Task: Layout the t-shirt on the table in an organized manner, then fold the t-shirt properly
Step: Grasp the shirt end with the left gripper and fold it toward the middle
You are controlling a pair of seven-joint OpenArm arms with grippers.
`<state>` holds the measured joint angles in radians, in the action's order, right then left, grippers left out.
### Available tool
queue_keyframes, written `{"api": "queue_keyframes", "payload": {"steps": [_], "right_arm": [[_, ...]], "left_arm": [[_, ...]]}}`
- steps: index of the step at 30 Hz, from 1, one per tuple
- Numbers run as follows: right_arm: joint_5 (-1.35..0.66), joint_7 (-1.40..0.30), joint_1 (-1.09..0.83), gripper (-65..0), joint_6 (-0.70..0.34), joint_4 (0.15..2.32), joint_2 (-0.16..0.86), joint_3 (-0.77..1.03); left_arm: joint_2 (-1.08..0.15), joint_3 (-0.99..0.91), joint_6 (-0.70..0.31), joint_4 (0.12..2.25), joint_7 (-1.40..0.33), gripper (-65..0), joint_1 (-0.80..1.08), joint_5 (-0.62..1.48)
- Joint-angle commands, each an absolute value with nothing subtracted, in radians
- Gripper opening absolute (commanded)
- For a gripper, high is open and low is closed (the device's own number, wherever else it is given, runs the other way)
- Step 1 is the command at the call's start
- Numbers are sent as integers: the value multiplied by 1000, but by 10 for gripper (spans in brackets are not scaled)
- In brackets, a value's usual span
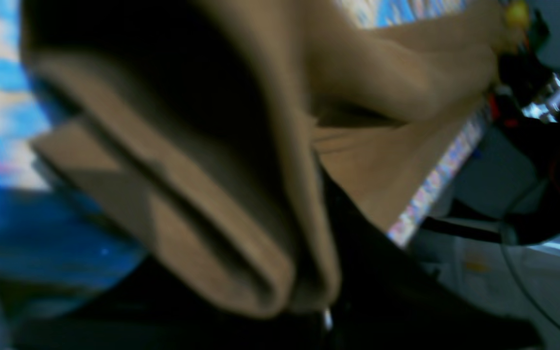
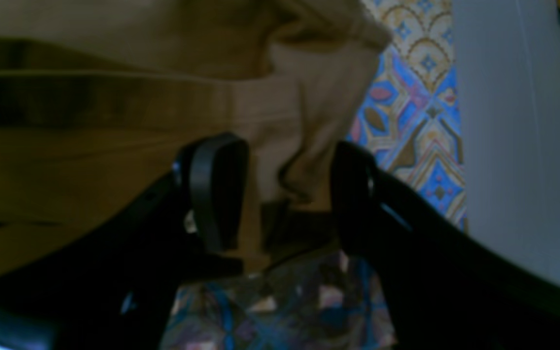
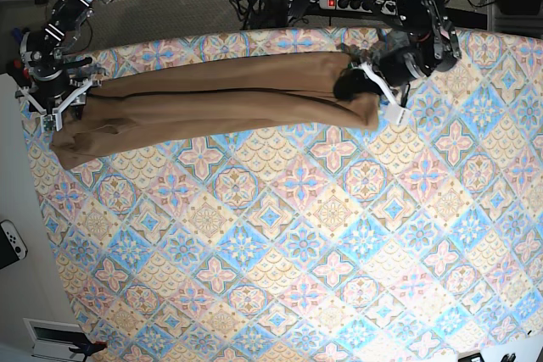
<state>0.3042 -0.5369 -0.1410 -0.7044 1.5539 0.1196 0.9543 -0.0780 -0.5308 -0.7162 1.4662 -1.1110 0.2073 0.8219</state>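
The tan-brown t-shirt [image 3: 221, 95] lies as a long narrow band across the far part of the table [image 3: 280, 235]. My left gripper [image 3: 377, 82] is at the band's right end. In the blurred left wrist view it [image 1: 309, 301] looks shut on a folded bunch of the t-shirt [image 1: 202, 204], lifted off the patterned cloth. My right gripper [image 3: 59, 108] is at the band's left end. In the right wrist view it [image 2: 285, 194] is open, well above the table, with the t-shirt [image 2: 309, 146] beneath the spread fingers [image 2: 217, 194].
The table's left edge runs just beside my right gripper, with pale floor [image 2: 503, 146] beyond it. A white game controller [image 3: 10, 243] lies on the floor at the left. Cables and a power strip [image 3: 339, 2] sit behind the table.
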Motion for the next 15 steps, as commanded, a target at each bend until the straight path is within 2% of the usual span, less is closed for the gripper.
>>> {"api": "queue_keyframes", "payload": {"steps": [1,9,15], "right_arm": [[292,-518,-130,-339,-698,1575,137,958],[292,-516,-128,-338,-698,1577,137,958],[292,-516,-130,-338,-698,1577,137,958]], "left_arm": [[-125,-553,-698,1477,-1102,-650,176,748],[-150,-602,-698,1477,-1190,-650,28,536],[-180,-598,-698,1511,-1331,-650,-65,374]]}}
